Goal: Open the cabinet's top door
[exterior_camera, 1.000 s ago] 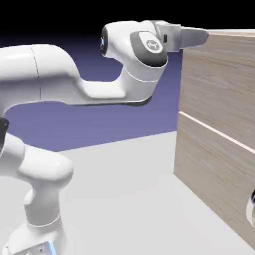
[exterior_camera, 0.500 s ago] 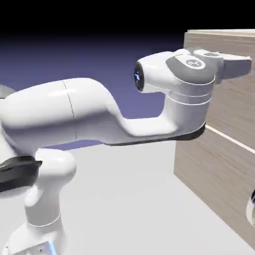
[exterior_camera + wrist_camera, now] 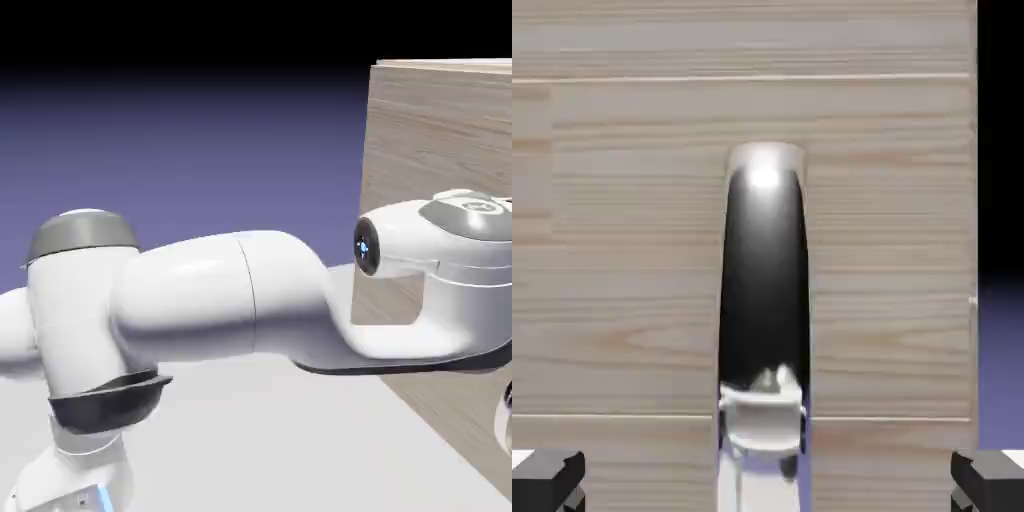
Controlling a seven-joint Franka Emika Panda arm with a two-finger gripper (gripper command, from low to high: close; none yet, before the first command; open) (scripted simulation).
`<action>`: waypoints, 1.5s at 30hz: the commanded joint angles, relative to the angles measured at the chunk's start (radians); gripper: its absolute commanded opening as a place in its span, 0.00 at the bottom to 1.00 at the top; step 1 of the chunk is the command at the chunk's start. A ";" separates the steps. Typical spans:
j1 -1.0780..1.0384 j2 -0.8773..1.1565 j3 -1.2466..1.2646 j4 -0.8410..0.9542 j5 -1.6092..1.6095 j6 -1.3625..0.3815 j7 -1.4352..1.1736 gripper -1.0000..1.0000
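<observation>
The end effector [image 3: 768,480] faces the cabinet [image 3: 440,140], its grey fingertips [image 3: 547,478] spread wide apart and empty. Centred between them, a glossy dark curved handle [image 3: 764,300] stands out from the flat, light wood-grain door [image 3: 632,250]. The boxy cabinet stands at the surface's [image 3: 300,440] right edge.

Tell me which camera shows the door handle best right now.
The hand view: the handle stands large and centred on the wood front, between the open gripper's fingertips. The exterior view shows only the cabinet behind the arm and part of a lower handle at the right edge.
</observation>
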State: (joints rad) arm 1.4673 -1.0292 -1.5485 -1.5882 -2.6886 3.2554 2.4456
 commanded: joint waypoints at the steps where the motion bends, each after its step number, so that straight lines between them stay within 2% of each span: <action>1: 0.000 0.000 0.000 0.000 0.000 0.000 0.000 0.00; 15: -0.427 -0.006 0.260 -0.471 -0.008 -0.295 0.067 0.00; 26: -0.826 -0.032 0.533 -0.848 0.109 -0.518 0.096 0.00; 37: -1.209 -0.183 0.901 -1.198 0.415 -0.718 0.033 0.00; 45: -1.361 -0.365 1.188 -1.377 0.750 -0.849 -0.072 0.00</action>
State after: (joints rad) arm 0.1065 -1.3937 -0.3606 -2.9649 -1.9382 2.4076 2.3735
